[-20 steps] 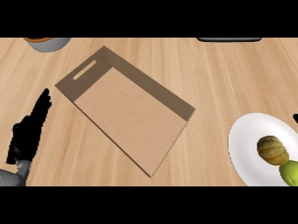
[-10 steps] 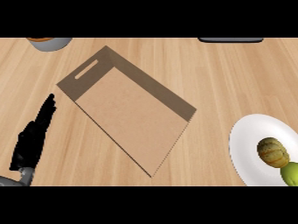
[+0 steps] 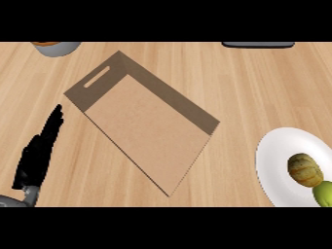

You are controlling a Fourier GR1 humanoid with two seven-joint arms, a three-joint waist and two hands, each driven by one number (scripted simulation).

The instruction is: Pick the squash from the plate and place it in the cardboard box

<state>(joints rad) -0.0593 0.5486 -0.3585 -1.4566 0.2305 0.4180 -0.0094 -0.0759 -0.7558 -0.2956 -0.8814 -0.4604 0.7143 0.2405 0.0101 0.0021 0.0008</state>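
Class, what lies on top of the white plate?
On the white plate lie a tan squash and a yellow-green fruit, cut off by the view's edge. The plate beneath them is visible.

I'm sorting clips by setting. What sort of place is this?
Probably a kitchen counter: a wooden counter top carrying a white plate of produce, an open cardboard box, and a grey bowl at the far edge.

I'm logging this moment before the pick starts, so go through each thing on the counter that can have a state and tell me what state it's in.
Cardboard box: open-topped, nothing inside.
Plate: holds two items, partly cut off at the view's right edge.
Squash: lying on the plate, not held.
Green fruit: on the plate, touching the squash.
Left hand: open, fingers straight, left of the box, holding nothing.
Right hand: not in view.
Grey bowl: upright at the far edge, contents unclear.
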